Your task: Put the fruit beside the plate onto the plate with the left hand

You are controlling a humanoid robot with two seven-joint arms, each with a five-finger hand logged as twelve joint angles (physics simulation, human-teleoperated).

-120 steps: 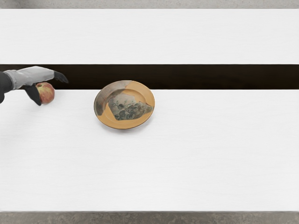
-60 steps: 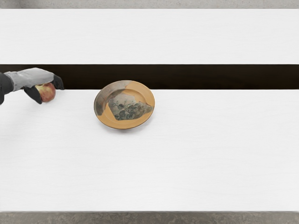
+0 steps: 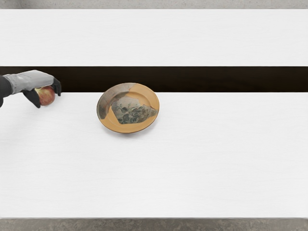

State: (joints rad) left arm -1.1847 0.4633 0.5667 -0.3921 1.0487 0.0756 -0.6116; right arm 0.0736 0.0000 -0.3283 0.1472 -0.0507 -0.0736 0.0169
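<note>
From my side, the near stretch of the white table (image 3: 192,168) lies bare, and farther in I see the orange plate (image 3: 150,102) with its grey-patterned middle sitting left of centre. Beyond and well to its left, by the table's far edge, the left hand (image 3: 36,82) has its dark fingers (image 3: 57,87) curled over the reddish apple (image 3: 46,96), thumb on the near side, gripping it apart from the plate. Behind runs a dark gap (image 3: 192,79), then another white surface (image 3: 168,38).
</note>
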